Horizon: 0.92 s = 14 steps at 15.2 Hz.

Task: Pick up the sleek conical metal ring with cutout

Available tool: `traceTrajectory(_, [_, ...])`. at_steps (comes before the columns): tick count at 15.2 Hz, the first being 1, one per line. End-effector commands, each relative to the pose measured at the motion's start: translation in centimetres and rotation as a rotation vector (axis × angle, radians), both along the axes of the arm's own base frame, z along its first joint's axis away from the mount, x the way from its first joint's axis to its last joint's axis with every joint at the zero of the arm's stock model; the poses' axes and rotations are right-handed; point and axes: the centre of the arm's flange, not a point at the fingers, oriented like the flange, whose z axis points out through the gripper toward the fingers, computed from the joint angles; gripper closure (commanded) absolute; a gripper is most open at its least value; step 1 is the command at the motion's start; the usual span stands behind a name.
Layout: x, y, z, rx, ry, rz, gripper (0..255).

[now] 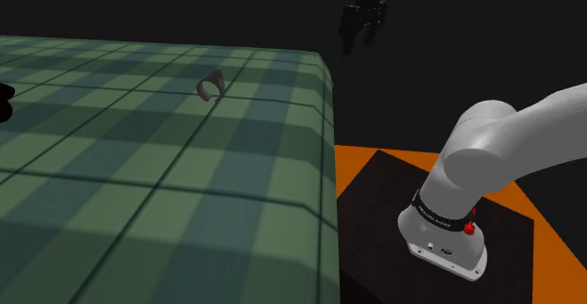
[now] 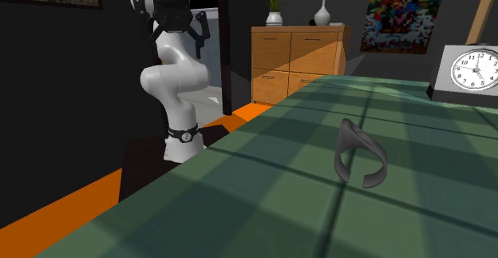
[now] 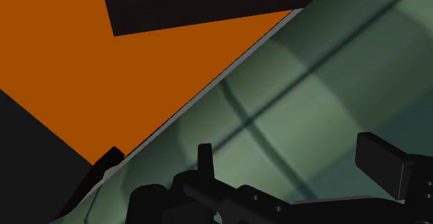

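Note:
The ring (image 1: 211,86) is a small dark grey metal band, flared like a cone, with a gap cut in one side. It lies on the green plaid surface (image 1: 141,161), towards the far side in the shoulder view. In the second exterior view the ring (image 2: 359,156) rests near that view's right, with its cutout facing the camera. My black gripper (image 1: 361,40) hangs high beyond the surface's corner, well off to the shoulder view's right of the ring. In the wrist view the gripper (image 3: 291,164) is open over the surface's edge, with nothing between its fingers (image 3: 381,164).
The plaid surface ends in an edge (image 3: 208,98) above orange floor (image 3: 83,63). My dark stand (image 1: 395,208) sits beside it. A white-faced clock (image 2: 471,69) stands on the surface's far side. A wooden dresser (image 2: 295,53) carries vases. A dark object (image 1: 5,100) shows at the shoulder view's left edge.

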Motion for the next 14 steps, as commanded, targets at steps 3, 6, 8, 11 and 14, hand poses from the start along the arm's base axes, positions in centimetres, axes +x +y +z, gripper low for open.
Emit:
traceTrajectory(3, [2.3,1.3,-0.4,0.001,0.003,0.007,0])
traceTrajectory(6, [5.7,3.2,-1.1,0.003,0.009,0.018,0])
traceTrajectory(8, [8.0,4.6,-1.6,0.004,0.012,0.025,0])
traceTrajectory(11, [11.4,6.6,-2.2,0.005,0.017,0.036,0])
traceTrajectory(14, [14.8,8.6,-2.9,0.007,0.022,0.046,0])
